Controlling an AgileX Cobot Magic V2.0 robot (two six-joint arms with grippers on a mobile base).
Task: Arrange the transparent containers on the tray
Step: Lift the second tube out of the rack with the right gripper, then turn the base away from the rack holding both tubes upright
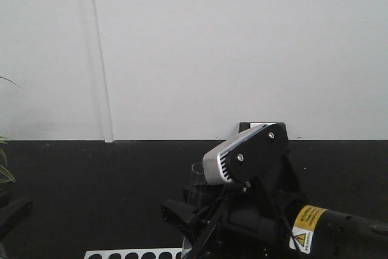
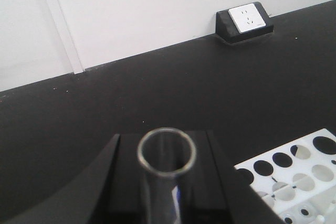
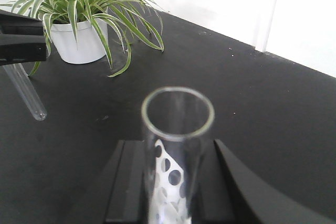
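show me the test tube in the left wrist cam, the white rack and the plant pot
test tube point(image 2: 166, 196): left wrist view, glass wall below the rim
white rack point(image 2: 292, 168): left wrist view, top plate between holes
plant pot point(image 3: 79, 45): right wrist view, white front wall

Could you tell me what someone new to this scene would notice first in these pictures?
Two clear glass tubes, seen mouth-on, dominate the wrist views: the left tube clamped in the left gripper, the right tube in the right gripper. Next comes the green potted plant on the black table, upper left in the right wrist view, then the white rack with round holes, lower right in the left wrist view.
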